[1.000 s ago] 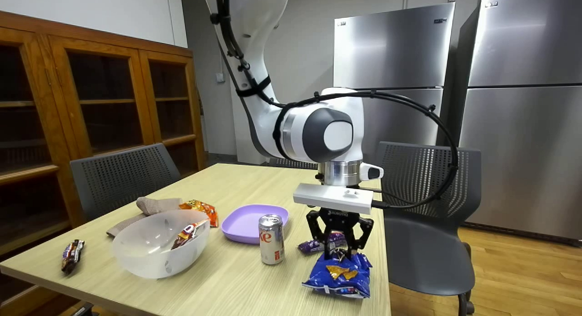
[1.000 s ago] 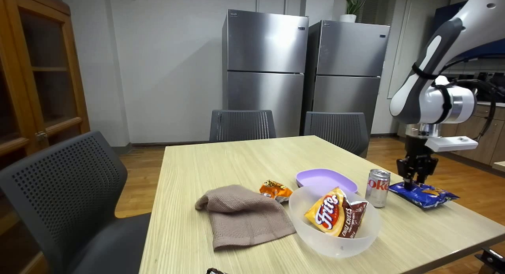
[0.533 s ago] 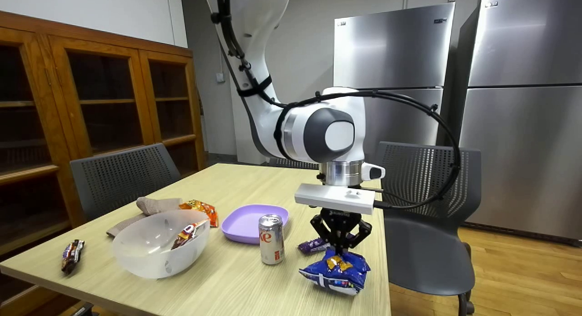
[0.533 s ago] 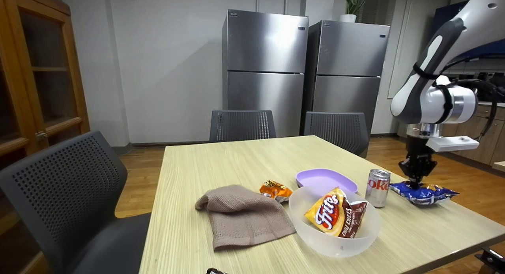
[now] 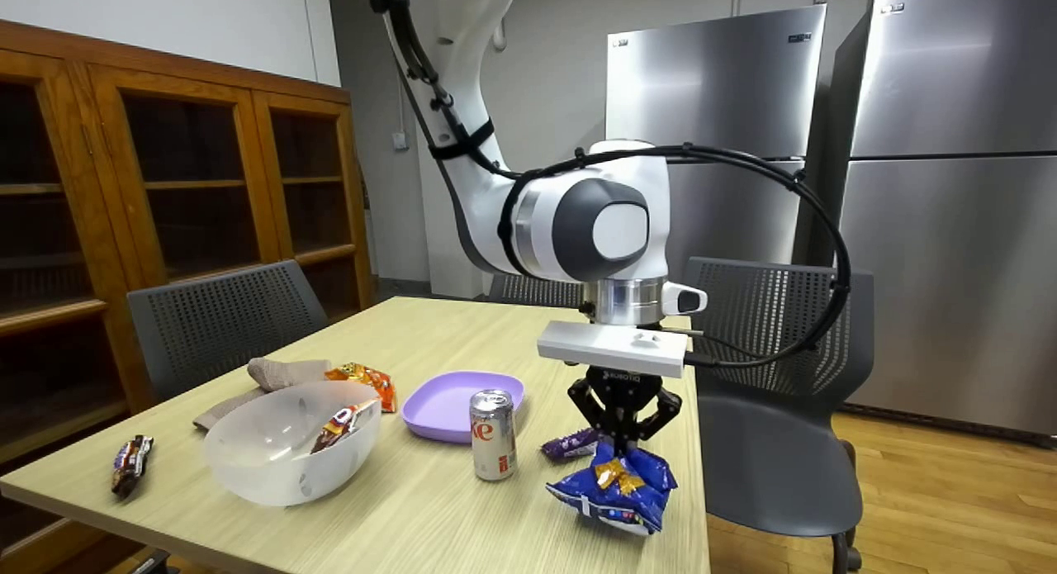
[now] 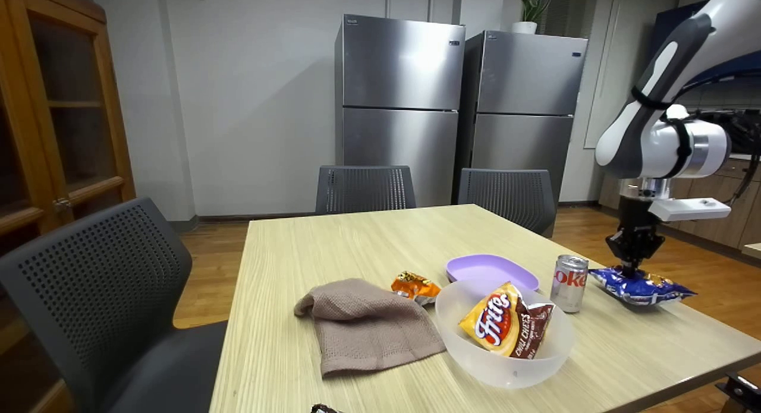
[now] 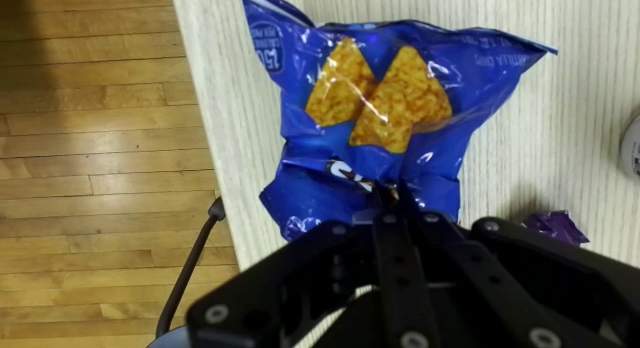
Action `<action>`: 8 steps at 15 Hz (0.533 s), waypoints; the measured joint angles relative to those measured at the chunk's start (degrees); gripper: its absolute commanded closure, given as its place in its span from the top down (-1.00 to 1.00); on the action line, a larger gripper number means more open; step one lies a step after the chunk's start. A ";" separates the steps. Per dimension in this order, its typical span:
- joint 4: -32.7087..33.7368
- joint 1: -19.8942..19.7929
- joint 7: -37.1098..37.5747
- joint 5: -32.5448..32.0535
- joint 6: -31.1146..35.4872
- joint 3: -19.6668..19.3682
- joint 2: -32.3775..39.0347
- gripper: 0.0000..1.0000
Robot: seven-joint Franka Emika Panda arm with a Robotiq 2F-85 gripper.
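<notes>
In an exterior view the arm [image 5: 481, 202] slants down from above, bends toward level at its rounded wrist joint [image 5: 601, 231], then turns so that the tool [image 5: 621, 447] points straight down over the table [image 5: 504, 531], near the edge. A black cable [image 5: 841, 282] loops out sideways from the wrist joint and back to a white bar [image 5: 611, 348] mounted above the tool. The tool is closed tight on a blue chip bag [image 5: 615, 493], pinching it close to one end; the wrist view shows the packaging crumpled there. The bag slopes down to its free end; whether any of it touches the table cannot be told. Just beside it lies a purple wrapper [image 5: 570, 445], and near it stands a soda can [image 5: 494, 450].
</notes>
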 measured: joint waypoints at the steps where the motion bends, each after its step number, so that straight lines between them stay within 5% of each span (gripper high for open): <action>1: -0.69 -0.23 -0.04 0.00 -0.07 0.00 -1.24 -1.00; 8: -6.38 -0.52 -2.20 1.61 -2.13 0.02 -12.33 -1.00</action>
